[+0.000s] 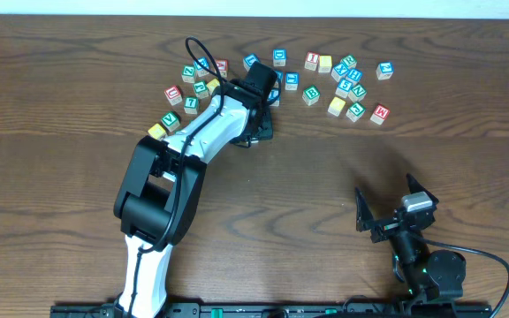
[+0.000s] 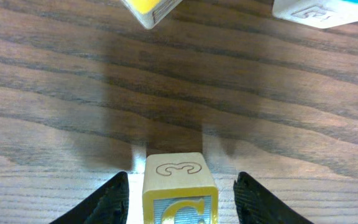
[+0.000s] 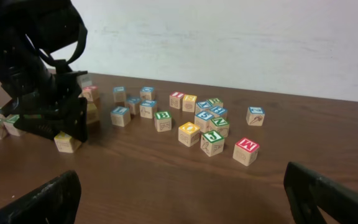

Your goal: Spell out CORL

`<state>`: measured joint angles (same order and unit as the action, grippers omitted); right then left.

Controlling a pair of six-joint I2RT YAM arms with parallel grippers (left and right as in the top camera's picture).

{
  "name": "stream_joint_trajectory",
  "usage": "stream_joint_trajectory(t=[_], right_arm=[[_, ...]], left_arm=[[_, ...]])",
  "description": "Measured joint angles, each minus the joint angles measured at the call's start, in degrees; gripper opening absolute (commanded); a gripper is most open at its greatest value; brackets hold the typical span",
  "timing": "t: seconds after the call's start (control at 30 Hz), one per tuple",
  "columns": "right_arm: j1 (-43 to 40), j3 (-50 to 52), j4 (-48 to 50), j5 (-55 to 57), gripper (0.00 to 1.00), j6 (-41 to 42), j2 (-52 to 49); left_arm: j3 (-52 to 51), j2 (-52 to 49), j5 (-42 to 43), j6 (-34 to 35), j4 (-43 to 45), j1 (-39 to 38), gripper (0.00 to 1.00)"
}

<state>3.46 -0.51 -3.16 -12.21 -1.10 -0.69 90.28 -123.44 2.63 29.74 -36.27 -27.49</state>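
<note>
**Overhead:** your left gripper [image 1: 256, 131] hangs at the near edge of the scattered alphabet cubes [image 1: 343, 84]. The right gripper [image 1: 389, 203] waits well apart, jaws spread wide.

**Left wrist:** the C cube [image 2: 180, 183], yellow-bordered, stands on the table [image 2: 73, 93] between the fingers [image 2: 114, 202]. A gap shows on each side, so the jaws are parted and pinch nothing.

**Right wrist:** the C cube [image 3: 67, 142], letter unreadable here, sits beneath the left gripper.

**Risk:** if you lift off crooked, a finger may clip the cube and twist it out of line.
</note>
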Motion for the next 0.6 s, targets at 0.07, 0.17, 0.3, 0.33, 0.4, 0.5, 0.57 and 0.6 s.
stream_joint_trajectory(t=[0.07, 0.17, 0.3, 0.33, 0.4, 0.5, 0.57, 0.6], right_arm=[[0.0, 0.0, 0.0, 0.0, 0.99, 0.0, 0.0], [0.0, 0.0, 0.0, 0.02, 0.99, 0.0, 0.0], [0.0, 0.0, 0.0, 0.0, 0.99, 0.02, 0.0], [0.0, 0.0, 0.0, 0.02, 0.99, 0.0, 0.0], [0.0, 0.0, -0.02, 0.0, 0.99, 0.02, 0.0], [0.0, 0.0, 0.0, 0.0, 0.99, 0.02, 0.0], [0.0, 0.0, -0.02, 0.0, 0.99, 0.0, 0.0], [0.0, 0.0, 0.0, 0.0, 0.99, 0.02, 0.0]], left_arm=[[0.0, 0.0, 0.02, -0.15, -0.02, 0.0, 0.6], [0.0, 0.13, 0.02, -1.7, -0.09, 0.0, 0.62], [0.0, 2.51, -0.2, -3.58, -0.33, 0.07, 0.63], [0.0, 3.78, -0.39, -4.13, -0.5, 0.11, 0.63], [0.0, 6.88, -0.61, -5.01, -0.72, 0.33, 0.64], [0.0, 11.96, -1.09, -6.19, -1.07, 1.11, 0.66], [0.0, 14.51, -1.27, -6.86, -1.66, 1.79, 0.69], [0.0, 15.56, -1.31, -7.3, -2.1, 2.19, 0.7]])
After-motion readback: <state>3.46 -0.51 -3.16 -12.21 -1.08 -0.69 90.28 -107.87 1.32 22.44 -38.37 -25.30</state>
